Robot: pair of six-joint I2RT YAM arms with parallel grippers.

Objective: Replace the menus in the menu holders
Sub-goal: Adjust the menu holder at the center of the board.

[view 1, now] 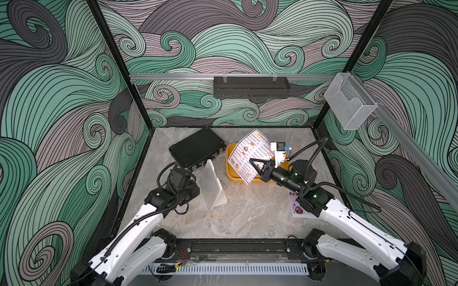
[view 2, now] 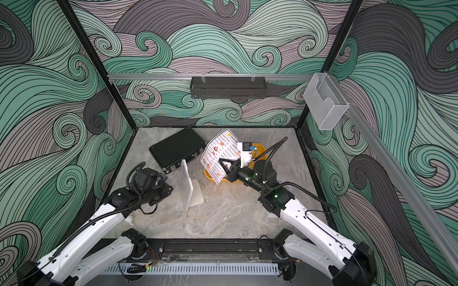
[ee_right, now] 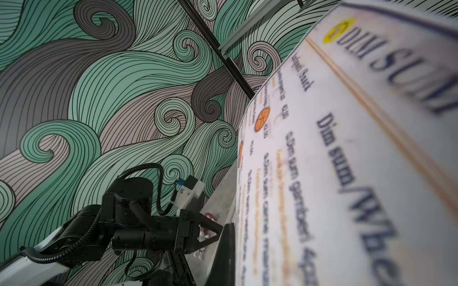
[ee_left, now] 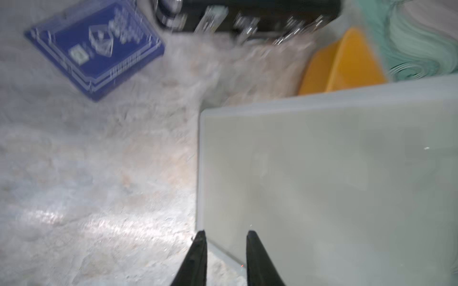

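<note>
Found right gripper (view 1: 250, 161) with fingers closed on the DIM SUM menu (view 1: 244, 151), one finger lying across the printed face, sheet raised and tilted above the yellow tray (view 1: 231, 170). Judged the mid-air hold as staging: keeps the paper clear of tray and tabletop (view 1: 247, 218), free for a slide into a slot. Noted a curl in the sheet in the right wrist view; expect floppy handling, so best fed edge-first. Located menu holder (view 1: 212, 188) upright on its white foot near tabletop centre, between the two arms and near the black case (view 1: 198, 146). Looks blank in both top views and in the left wrist view, so judged empty and awaiting a sheet. Found left gripper (ee_left: 225, 247) to the left of the holder's panel, fingers (ee_left: 198, 257) parted and clear of the panel edge, the left wrist view being blurred. Read this gripper as moving fast, not bracing the stand. Spotted pinkish menu (view 1: 295, 209) flat on the tabletop, mostly hidden beneath the right arm, well apart from the holder; cannot tell whether old or new. Logged small blue card (ee_left: 94, 49) lying near the case, no part of the job. Step in hand, by judgement: bringing menu to holder. Risks: paper buckling at the slot mouth, stand tipping.
</note>
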